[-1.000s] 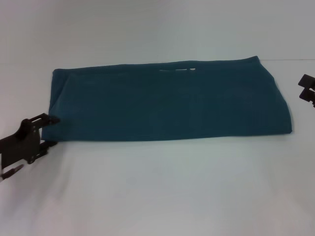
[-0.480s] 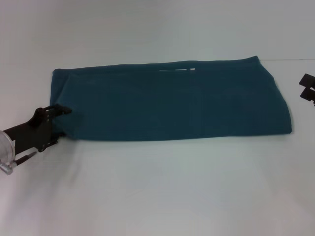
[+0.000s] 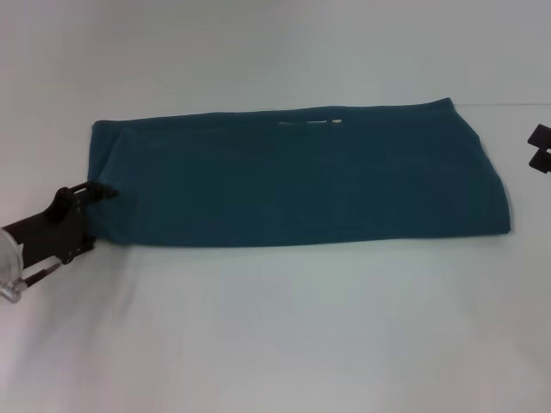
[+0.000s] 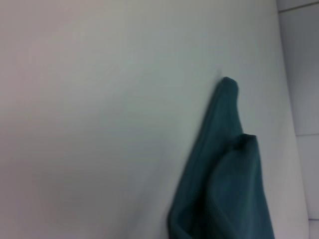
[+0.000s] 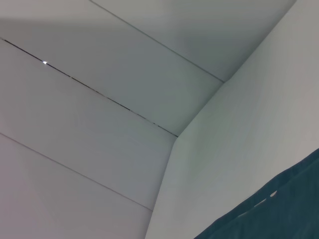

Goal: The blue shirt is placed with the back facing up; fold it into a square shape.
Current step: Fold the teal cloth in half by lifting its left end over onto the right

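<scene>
Two grippers | our left gripper [image 3: 102, 193] at blue shirt's [image 3: 301, 176] nine-o'clock edge, grip unclear | right gripper [image 3: 540, 147] parked three-o'clock, unclear

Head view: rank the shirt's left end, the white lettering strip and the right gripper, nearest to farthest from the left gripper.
From the left gripper:
1. Left end of the blue shirt, right at the gripper.
2. White lettering strip, along the far edge, past the middle.
3. Right gripper, beyond the shirt's right end.

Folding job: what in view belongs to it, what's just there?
Job: blue shirt, folded into a long band; left gripper at its left end; right gripper off the shirt's right end.
Just there: white table.
</scene>
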